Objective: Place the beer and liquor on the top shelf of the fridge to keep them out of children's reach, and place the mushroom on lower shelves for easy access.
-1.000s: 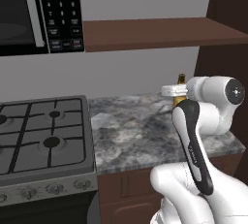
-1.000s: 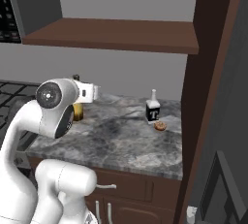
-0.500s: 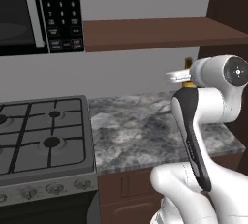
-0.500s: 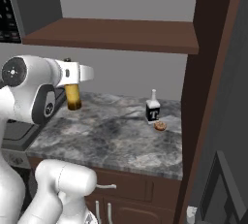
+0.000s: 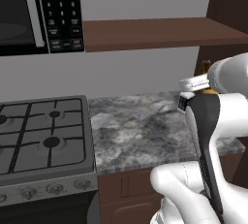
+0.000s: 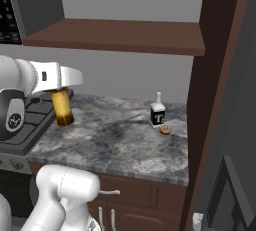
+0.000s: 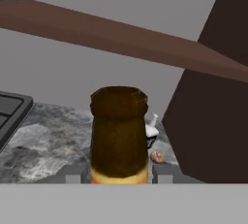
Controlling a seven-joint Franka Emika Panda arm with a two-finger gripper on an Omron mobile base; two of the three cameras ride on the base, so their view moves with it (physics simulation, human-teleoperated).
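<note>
Above the table [image 6: 120, 142], the hand [image 6: 61, 86] grips the beer [image 6: 62, 107], lifted clear. Next, I judge, it must carry it to the fridge's top shelf; liquor [image 6: 157, 114] and mushroom [image 6: 165, 130] wait.

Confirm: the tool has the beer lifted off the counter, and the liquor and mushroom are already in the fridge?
Not quite. The tool does hold the beer lifted, but the right base view shows the liquor and mushroom on the counter.
</note>
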